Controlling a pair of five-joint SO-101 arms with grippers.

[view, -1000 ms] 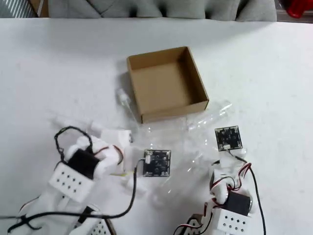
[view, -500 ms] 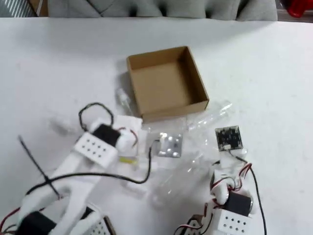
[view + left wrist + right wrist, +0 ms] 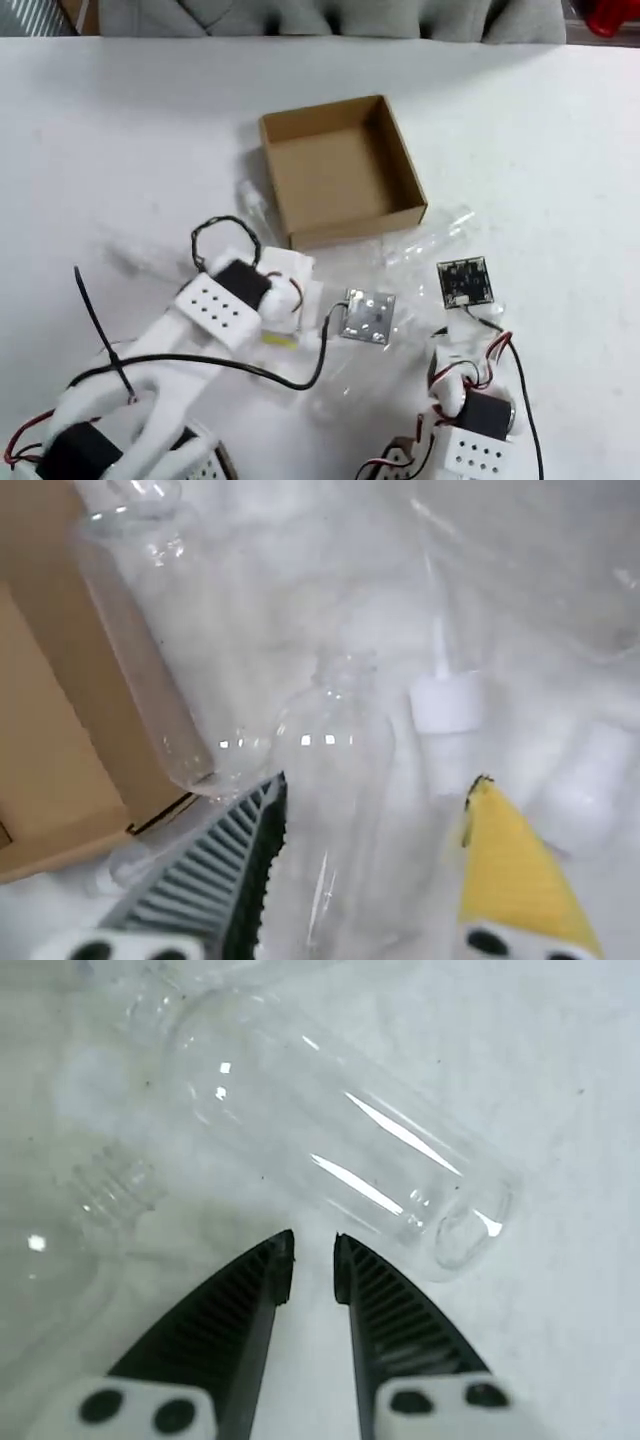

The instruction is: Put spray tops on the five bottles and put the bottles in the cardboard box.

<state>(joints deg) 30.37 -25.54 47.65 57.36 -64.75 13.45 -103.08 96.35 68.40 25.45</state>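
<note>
Left gripper [image 3: 378,780] spread wide astride a capless clear bottle [image 3: 330,745], gripping nothing; right gripper [image 3: 312,1245] nearly closed and empty.

White table [image 3: 520,130] carries the open cardboard box [image 3: 350,230], empty, mouth up to receive finished bottles. Left arm [image 3: 215,305] reaches in just in front of the box; right arm [image 3: 470,410] sits nearer the table's front edge. Uncapped bottles lie on their sides between box and arms. One bottle [image 3: 150,650] rests against the box wall, one lies lengthwise between the left jaws, seemingly lined up for a grasp round its body, and another bottle [image 3: 330,1150] lies just beyond the right fingertips, untouched. White spray top [image 3: 445,700], dip tube attached, lies beside the straddled bottle's shoulder, handy for fitting.
</note>
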